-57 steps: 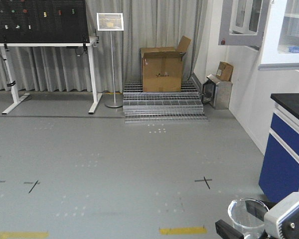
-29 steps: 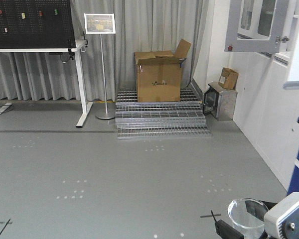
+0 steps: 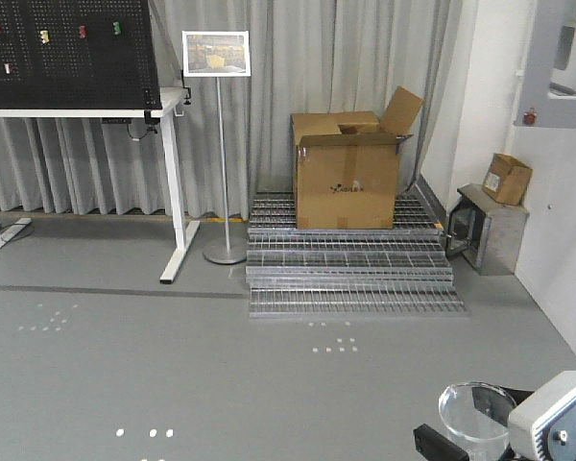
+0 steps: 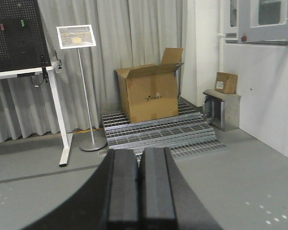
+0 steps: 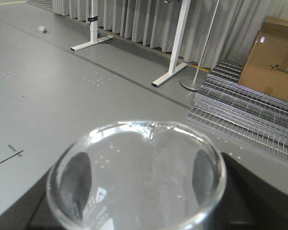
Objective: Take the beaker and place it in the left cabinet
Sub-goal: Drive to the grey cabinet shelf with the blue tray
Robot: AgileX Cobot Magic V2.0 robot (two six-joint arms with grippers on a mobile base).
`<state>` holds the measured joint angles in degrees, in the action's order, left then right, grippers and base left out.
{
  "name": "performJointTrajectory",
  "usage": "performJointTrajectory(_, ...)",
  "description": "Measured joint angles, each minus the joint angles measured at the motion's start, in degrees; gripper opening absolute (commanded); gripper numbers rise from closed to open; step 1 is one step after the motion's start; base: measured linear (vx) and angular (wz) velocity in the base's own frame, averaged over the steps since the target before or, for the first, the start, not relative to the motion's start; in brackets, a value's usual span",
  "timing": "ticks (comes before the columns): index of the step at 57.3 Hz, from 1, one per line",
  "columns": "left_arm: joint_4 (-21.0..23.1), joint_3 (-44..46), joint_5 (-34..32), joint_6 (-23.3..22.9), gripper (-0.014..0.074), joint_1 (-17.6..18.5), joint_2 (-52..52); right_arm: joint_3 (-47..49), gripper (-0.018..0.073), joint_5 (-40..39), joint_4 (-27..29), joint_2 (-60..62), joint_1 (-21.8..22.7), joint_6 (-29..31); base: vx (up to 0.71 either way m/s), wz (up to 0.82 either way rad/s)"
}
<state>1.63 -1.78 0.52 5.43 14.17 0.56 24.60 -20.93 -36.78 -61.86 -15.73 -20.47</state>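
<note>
Clear beaker (image 5: 137, 178) upright (flared rim).

The front view looked level across the floor (image 3: 173, 365) from well back, with the beaker (image 3: 475, 415) low in its right corner. The left wrist view looked out over the left hand (image 4: 138, 191) toward the cardboard box (image 4: 151, 96) and sign stand (image 4: 81, 86). The right wrist view sat close above the beaker's rim in the right hand (image 5: 140, 179). All three views shared that box.

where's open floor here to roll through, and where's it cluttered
Open: the grey floor in front of the metal gratings, from the white table leg across to the right wall. Crowded: the curtain side, with sign stand, cardboard box and steel box.
</note>
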Motion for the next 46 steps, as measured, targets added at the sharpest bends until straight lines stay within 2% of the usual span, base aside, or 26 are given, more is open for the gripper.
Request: performJointTrajectory(46, 0.0, 0.0, 0.0, 0.0, 0.0001, 0.0, 0.0, 0.0, -0.0006, 0.1, 0.0, 0.0, 0.0, 0.0, 0.67, -0.09)
